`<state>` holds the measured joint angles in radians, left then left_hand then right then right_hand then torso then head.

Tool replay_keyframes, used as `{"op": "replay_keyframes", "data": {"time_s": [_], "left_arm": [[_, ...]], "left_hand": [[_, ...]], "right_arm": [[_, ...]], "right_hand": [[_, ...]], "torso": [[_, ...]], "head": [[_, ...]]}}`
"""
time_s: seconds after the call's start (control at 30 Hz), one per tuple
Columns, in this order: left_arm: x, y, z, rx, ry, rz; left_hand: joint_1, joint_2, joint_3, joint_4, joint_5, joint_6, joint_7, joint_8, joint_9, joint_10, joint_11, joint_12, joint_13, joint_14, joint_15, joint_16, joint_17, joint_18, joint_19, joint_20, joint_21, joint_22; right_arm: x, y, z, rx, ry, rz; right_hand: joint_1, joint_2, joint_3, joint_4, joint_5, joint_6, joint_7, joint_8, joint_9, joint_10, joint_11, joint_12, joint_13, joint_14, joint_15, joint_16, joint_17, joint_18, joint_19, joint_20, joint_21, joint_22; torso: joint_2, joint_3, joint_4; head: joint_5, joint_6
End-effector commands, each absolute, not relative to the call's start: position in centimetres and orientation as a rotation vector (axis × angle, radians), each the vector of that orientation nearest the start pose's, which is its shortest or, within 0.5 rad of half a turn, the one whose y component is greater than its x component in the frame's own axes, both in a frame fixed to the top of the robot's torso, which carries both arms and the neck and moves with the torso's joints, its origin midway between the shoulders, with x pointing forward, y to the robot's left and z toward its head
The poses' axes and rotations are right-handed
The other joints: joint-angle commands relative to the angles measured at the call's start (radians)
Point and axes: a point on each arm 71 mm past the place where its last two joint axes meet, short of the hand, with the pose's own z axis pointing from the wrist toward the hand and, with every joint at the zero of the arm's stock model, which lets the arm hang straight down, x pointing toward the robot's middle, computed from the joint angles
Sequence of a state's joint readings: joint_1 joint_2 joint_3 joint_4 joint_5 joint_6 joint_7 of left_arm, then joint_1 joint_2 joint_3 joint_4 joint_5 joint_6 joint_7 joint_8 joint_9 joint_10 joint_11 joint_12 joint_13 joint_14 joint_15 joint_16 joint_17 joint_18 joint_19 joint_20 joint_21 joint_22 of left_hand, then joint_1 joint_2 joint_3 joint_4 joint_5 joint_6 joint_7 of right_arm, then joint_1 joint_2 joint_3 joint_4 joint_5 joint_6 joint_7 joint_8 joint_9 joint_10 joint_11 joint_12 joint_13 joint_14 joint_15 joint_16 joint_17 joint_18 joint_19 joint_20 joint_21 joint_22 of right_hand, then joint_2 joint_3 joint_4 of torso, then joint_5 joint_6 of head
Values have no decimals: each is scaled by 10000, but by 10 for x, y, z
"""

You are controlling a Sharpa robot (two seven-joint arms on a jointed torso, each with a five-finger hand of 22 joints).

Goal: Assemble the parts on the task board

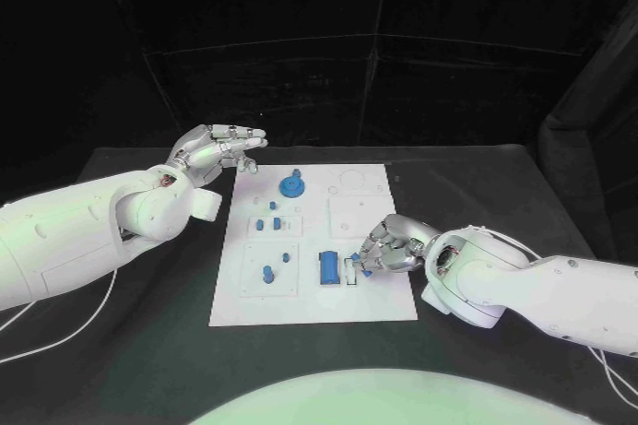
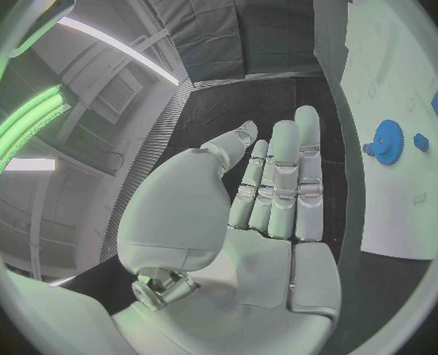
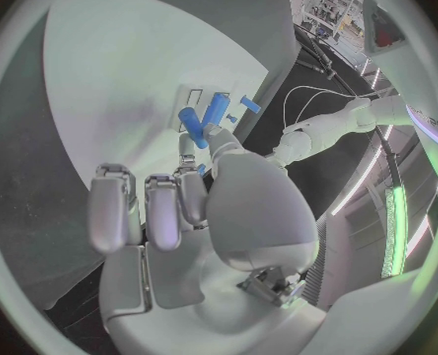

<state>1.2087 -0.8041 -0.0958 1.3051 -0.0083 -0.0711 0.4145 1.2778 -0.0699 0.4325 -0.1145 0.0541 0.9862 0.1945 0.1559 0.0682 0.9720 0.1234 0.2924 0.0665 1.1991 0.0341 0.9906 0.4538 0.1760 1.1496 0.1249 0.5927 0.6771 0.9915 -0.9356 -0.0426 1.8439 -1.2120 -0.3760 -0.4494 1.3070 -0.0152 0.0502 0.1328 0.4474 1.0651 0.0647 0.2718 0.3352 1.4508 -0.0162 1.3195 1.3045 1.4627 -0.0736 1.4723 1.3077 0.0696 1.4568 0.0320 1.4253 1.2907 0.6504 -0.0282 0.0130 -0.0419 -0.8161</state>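
Task board mid-assembly; right hand low on the board, left hand raised off its far corner.

Nearest, the right hand [image 1: 387, 245] is seen curled at the right side of the white task board [image 1: 309, 305], fingers bent inward over a small blue part [image 1: 361, 256] at the board's near-right area; in the right wrist view a blue piece [image 3: 192, 125] is seen at the fingertips [image 3: 189, 151], but whether it is actually pinched cannot be told. Just left of that hand, a blue rectangular block [image 1: 328, 267] is seated on the board, and an oval blue part [image 1: 268, 275] lies further left. Mid-board, small blue parts [image 1: 277, 224] are set in a recess. Farther off, a blue gear [image 1: 292, 183] lies flat. Farthest, the left hand [image 1: 217, 148] is held above the table beside the board's far-left corner, fingers extended side by side, nothing held.
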Motion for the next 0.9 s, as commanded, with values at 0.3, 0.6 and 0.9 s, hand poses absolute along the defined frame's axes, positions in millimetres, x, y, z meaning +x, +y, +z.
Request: {"op": "replay_keyframes", "data": {"time_s": [0.3,0.6,0.9], "left_arm": [[517,244,-202,-10728,14875,-16071],[517,243,-203,-10717,14921,-16125],[517,241,-203,-10708,14959,-16166]], "left_hand": [[46,81,-20,-64,38,-59,-25,40,10,-44,17,50,5,-55,-7,58,-10,74,4,64,-61,-10],[61,89,-14,-75,35,-67,-20,50,9,-55,20,64,3,-58,-8,65,-20,73,8,61,-61,-13],[61,89,-14,-75,35,-67,-20,50,9,-55,20,64,3,-58,-8,65,-20,73,8,61,-61,-13]], "right_arm": [[382,-168,-262,2526,21139,5552],[384,-163,-262,2420,20980,5286],[386,-159,-263,2473,20810,5079]], "right_hand": [[-351,4,245,182,60,394,-174,157,160,110,-111,-7,757,721,-163,46,717,-122,61,-91,76,53],[-458,-24,316,238,-5,451,-209,178,201,95,-146,-136,660,719,-196,39,711,-124,70,-127,78,59],[-651,-75,385,348,-84,609,-273,268,294,174,-194,-29,750,717,-234,32,705,-125,76,-165,72,57]], "torso": [[5,8,-9],[4,10,-5],[3,8,-9]], "head": [[15,-18],[11,-37],[14,-34]]}}
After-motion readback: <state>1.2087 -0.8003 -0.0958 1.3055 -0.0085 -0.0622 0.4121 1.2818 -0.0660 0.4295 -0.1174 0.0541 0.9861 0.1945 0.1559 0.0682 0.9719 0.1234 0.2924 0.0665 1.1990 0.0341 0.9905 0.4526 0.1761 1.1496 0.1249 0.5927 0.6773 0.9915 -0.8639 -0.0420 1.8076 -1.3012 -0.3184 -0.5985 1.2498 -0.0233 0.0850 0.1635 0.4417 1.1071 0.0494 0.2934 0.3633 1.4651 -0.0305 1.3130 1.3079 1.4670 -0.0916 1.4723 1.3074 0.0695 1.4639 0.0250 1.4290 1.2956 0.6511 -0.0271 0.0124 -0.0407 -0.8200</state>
